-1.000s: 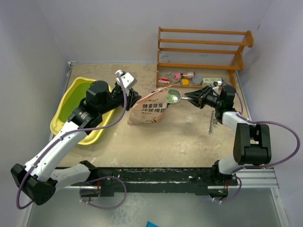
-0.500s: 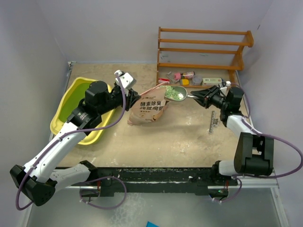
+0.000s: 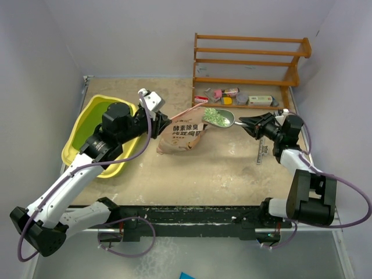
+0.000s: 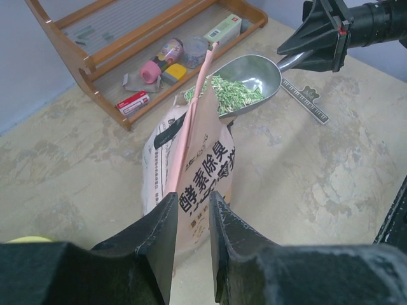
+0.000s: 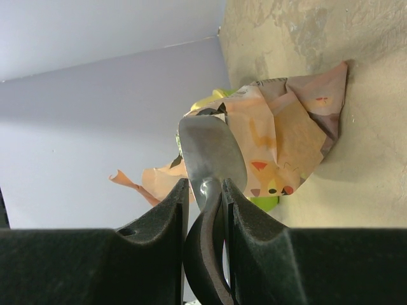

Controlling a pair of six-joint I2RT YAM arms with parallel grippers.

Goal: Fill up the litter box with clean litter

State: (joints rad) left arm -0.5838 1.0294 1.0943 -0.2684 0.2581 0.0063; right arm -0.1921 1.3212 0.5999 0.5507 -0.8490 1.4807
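Note:
The yellow litter box (image 3: 87, 125) stands at the left, partly under my left arm. My left gripper (image 3: 164, 123) is part open near the top edge of the peach-pink bag (image 3: 183, 136) and holds nothing; in the left wrist view that edge lies beyond the fingertips (image 4: 193, 194). My right gripper (image 3: 251, 124) is shut on the handle of the silver scoop (image 3: 224, 118). The scoop is level above the table, just right of the bag's mouth, with pale green clean litter (image 3: 214, 115) in its bowl (image 4: 257, 70). The right wrist view (image 5: 205, 184) shows the scoop's underside (image 5: 210, 152).
A wooden rack (image 3: 250, 61) with small items on its lowest shelf stands at the back right. A ruler (image 3: 261, 150) lies on the sandy tabletop below my right gripper. Walls close in the left, back and right sides.
My right gripper has shifted the scoop, filled with litter, slightly to the right. My left arm has hardly moved.

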